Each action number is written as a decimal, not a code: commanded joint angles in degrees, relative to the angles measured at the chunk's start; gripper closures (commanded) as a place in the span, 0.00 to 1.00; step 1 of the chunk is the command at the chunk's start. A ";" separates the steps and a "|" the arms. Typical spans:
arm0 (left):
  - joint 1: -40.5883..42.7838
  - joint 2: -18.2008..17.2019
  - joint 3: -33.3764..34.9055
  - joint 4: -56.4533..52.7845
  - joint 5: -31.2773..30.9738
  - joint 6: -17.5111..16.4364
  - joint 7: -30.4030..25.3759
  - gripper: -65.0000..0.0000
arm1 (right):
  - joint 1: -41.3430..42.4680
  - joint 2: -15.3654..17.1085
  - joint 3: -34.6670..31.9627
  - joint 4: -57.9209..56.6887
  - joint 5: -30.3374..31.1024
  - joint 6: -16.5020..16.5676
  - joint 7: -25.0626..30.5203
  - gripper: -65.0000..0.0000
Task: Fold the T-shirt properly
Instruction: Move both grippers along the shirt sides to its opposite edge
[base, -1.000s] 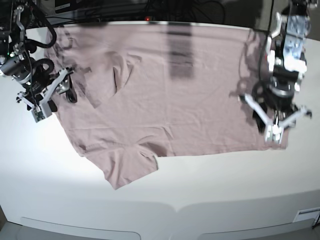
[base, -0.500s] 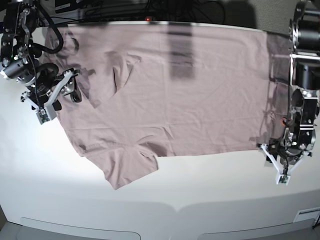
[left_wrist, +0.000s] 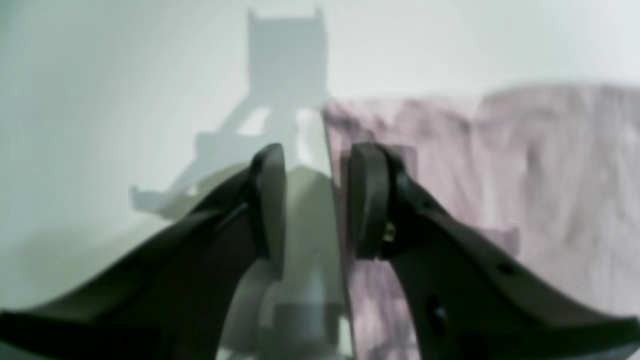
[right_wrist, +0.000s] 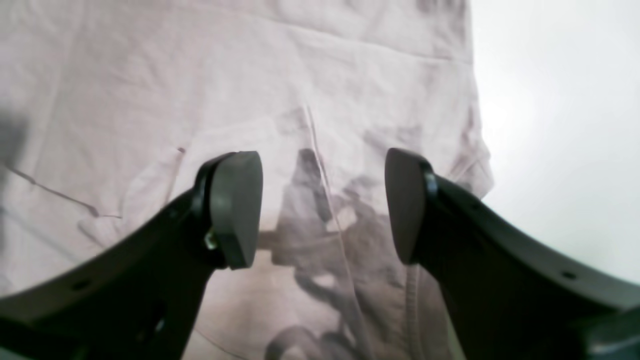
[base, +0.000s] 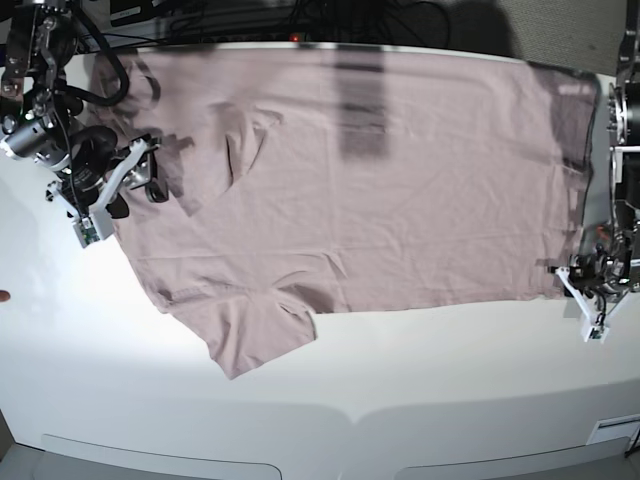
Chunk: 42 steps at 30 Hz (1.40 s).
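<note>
the white desk (base: 420, 390) is bare along its near edge, and the mauve-pink t-shirt (base: 380, 190) lies spread flat across its middle and far side, one short sleeve (base: 255, 335) pointing toward the near edge. at the shirt's near corner on the base view's right, the left hand (base: 588, 300) sits low by the hem; its wrist camera shows the two dark fingers (left_wrist: 367, 200) with a narrow gap between them, straddling the fabric's edge (left_wrist: 332, 165) with nothing visibly pinched. on the opposite side, over the wrinkled shoulder area near the ribbed collar (base: 240, 150), the right hand (base: 112, 190) hovers with its fingers (right_wrist: 235, 205) spread wide apart above the cloth, holding nothing.
</note>
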 joint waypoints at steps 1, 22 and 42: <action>-1.70 -0.66 -0.28 0.20 -1.03 -1.53 -0.35 0.66 | 0.50 0.81 0.44 0.87 0.72 0.15 0.90 0.40; -2.05 -2.25 -0.28 3.69 -13.33 -5.46 4.61 0.66 | 0.50 0.81 0.44 0.87 0.70 0.17 0.35 0.40; -1.77 -2.67 -0.28 -2.95 -28.74 -11.63 10.73 0.66 | 0.50 0.81 0.44 0.87 0.70 0.20 -0.74 0.40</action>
